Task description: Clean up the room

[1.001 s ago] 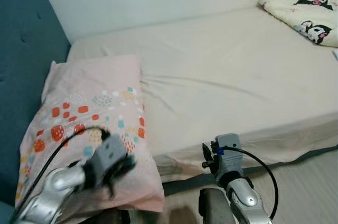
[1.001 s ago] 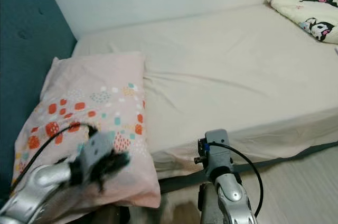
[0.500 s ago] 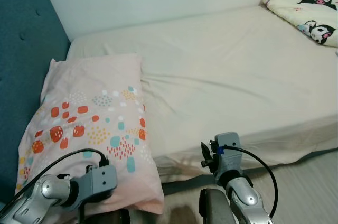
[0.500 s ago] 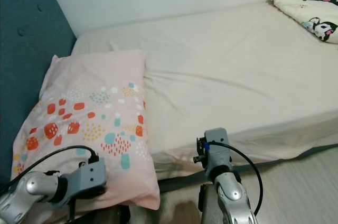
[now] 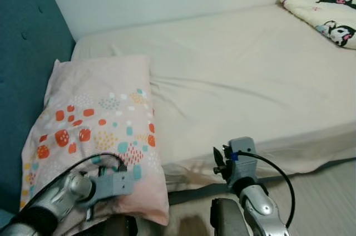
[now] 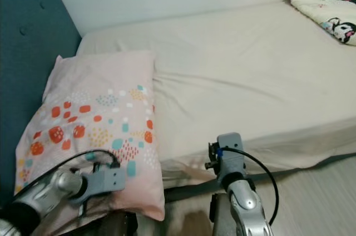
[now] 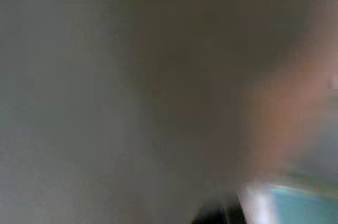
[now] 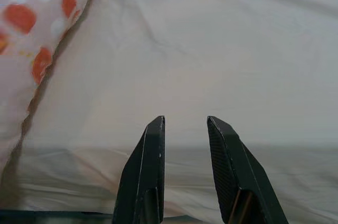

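Left tool (image 5: 89, 211) lower onto pillow (image 5: 94, 130)

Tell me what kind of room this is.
Most likely a bedroom. A bed with a plain cream sheet runs along a white wall, a pink patterned pillow lies at its head against a teal padded headboard, and a cartoon-print blanket sits at the far corner.
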Robot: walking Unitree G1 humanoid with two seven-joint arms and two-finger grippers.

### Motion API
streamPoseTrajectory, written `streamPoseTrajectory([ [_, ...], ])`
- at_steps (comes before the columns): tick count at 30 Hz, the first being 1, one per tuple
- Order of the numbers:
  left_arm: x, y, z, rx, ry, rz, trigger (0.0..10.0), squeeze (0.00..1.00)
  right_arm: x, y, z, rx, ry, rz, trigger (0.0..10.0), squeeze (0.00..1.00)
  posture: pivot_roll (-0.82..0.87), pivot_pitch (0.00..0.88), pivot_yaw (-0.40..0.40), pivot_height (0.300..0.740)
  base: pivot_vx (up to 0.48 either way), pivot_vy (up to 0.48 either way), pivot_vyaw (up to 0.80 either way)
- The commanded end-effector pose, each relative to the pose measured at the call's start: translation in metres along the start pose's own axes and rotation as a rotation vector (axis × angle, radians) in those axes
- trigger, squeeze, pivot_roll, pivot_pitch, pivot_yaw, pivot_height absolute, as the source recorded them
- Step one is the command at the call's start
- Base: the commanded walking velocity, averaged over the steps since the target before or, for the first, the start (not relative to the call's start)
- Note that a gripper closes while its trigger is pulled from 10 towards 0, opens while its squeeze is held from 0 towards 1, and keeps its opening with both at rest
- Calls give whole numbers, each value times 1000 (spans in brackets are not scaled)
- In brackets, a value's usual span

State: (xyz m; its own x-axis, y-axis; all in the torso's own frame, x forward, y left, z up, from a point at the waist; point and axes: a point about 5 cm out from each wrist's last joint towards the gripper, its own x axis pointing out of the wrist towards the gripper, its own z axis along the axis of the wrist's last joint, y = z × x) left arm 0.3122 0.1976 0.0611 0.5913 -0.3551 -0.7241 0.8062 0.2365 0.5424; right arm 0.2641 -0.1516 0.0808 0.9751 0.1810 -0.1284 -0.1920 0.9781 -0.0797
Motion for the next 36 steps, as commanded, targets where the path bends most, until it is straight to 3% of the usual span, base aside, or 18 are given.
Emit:
streamPoseTrajectory([
  [1,-5,21,2,-13,-13,136,0,0,-3,2,-2,11,8,0,10000,0,-58,174,39,583,0,0,0],
  [4,-14,54,11,23,-22,277,0,0,-3,2,-2,11,9,-2,10000,0,-58,178,38,583,0,0,0],
  [6,-15,58,12,28,-19,295,0,0,-3,2,-2,11,9,-3,10000,0,-58,178,38,583,0,0,0],
  [9,-17,75,8,105,59,351,0,0,-2,3,-1,12,10,2,10000,0,-54,183,29,583,0,0,0],
  [17,-15,75,-4,185,158,341,0,0,-1,6,0,12,9,11,10000,0,-59,188,25,583,0,0,0],
  [21,-18,71,-21,233,240,297,0,0,-1,5,1,11,9,14,10000,0,-62,187,26,583,0,0,0],
  [28,-24,66,-36,259,284,260,0,0,0,6,2,12,7,16,10000,0,-58,176,25,583,0,0,0],
  [31,-25,67,-37,244,267,257,0,0,1,7,2,13,7,18,10000,0,-57,174,23,583,0,0,0],
  [32,-22,68,-17,60,61,240,0,0,3,9,2,14,3,29,10000,0,-54,159,20,583,0,0,0],
  [33,-22,70,-6,-30,-57,228,0,0,4,10,3,15,1,34,10000,0,-54,159,20,583,0,0,0],
  [34,-22,70,-6,-30,-57,228,0,0,4,10,3,15,1,34,10000,0,-54,159,20,583,0,0,0],
  [35,-23,71,3,-94,-166,221,8157,0,4,10,3,18,0,38,10000,0,-52,152,21,583,0,0,0],
  [36,-23,71,3,-94,-166,221,8157,0,4,10,3,18,0,38,10000,0,-52,152,21,583,0,0,0],
])
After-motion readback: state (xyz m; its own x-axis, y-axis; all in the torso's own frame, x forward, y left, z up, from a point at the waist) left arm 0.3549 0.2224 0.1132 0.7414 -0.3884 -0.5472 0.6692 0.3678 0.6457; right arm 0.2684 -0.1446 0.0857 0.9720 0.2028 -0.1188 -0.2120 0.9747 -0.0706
